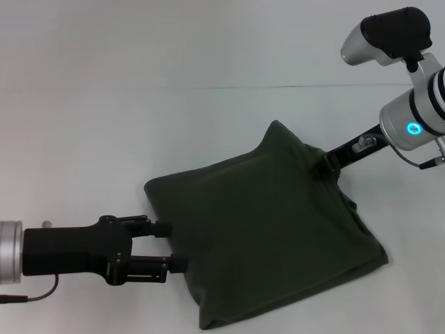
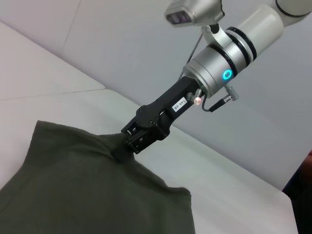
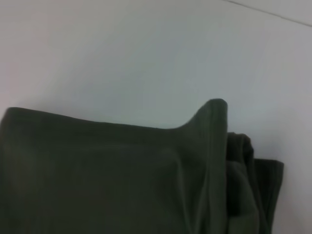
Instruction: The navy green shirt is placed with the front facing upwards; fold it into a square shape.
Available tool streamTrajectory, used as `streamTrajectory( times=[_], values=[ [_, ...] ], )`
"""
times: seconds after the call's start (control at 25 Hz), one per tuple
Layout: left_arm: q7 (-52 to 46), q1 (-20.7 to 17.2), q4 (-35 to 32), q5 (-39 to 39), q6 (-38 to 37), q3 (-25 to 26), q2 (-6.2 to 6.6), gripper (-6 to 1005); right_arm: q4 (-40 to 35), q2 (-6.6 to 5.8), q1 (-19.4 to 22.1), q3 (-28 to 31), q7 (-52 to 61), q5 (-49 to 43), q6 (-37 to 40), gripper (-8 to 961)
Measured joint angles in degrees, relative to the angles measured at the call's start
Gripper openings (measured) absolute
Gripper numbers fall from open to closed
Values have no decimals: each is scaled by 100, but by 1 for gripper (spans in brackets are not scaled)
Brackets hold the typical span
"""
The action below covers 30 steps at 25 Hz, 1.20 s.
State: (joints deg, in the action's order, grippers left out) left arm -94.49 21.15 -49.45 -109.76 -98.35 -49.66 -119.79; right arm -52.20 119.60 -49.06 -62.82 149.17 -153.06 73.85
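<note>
Near left: left gripper (image 1: 172,246) reaches in level over the white table (image 1: 83,125), its two fingers set apart, one above the other in the head view, tips at the shirt's left edge. They pinch no cloth.

Centre: the shirt (image 1: 257,236) lies on the table as a folded dark green bundle, roughly four-sided, plain side up. Near right corner sits flat by the table's near edge; left corner rounded.

Far right: right gripper (image 1: 328,161) comes down slanting from the upper right, opening to let go of a fold at the shirt's far right edge. Cloth rises in a small peak (image 1: 277,127) just left of it. Left wrist view shows the black fingers (image 2: 127,142) at the fabric (image 2: 87,190), cloth slack around them.
</note>
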Motion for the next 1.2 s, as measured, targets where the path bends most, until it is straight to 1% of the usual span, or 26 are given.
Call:
streamTrajectory(
  times=[0.16,0.28,0.32,0.4,0.48,0.56,0.6,0.72,0.8,0.84,0.88,1.0,1.12,1.2],
  values=[
    [0,0,-2,35,-1,82,-1,838,-114,2,26,39,-5,32,-8,211],
    [-10,-1,-10,48,-136,361,17,839,-364,1,87,73,-30,185,79,337],
    [-10,-1,-10,48,-136,361,17,839,-500,0,123,86,-32,271,145,378],
    [2,-1,-12,49,-328,600,36,839,-795,-19,193,146,-55,462,314,462],
    [13,-1,-13,49,-516,886,68,839,-1107,-51,243,270,-118,662,575,676],
    [14,-8,-13,51,-727,1202,148,839,-1335,-86,240,429,-247,798,893,751],
    [9,-11,-10,42,-812,1260,190,839,-1415,-102,228,518,-316,842,1061,789],
    [-56,-14,22,-95,-1152,1294,413,838,-1481,-186,75,651,-562,872,1689,902],
    [-152,-1,47,-288,-1338,1271,568,838,-1476,-220,-53,648,-748,854,2136,910],
    [-212,5,51,-382,-1390,1282,639,838,-1469,-215,-117,634,-847,840,2391,914],
    [-270,5,51,-459,-1423,1301,704,838,-1465,-197,-184,622,-929,822,2620,918],
    [-354,-22,54,-503,-1480,1367,844,838,-1412,-95,-346,495,-1091,800,3179,930],
    [-394,-36,55,-586,-1524,1461,917,838,-1158,0,-452,115,-1138,871,3393,942],
    [-411,-28,44,-754,-1534,1476,951,839,-750,24,-547,-278,-1149,1065,3350,945]
  ],
)
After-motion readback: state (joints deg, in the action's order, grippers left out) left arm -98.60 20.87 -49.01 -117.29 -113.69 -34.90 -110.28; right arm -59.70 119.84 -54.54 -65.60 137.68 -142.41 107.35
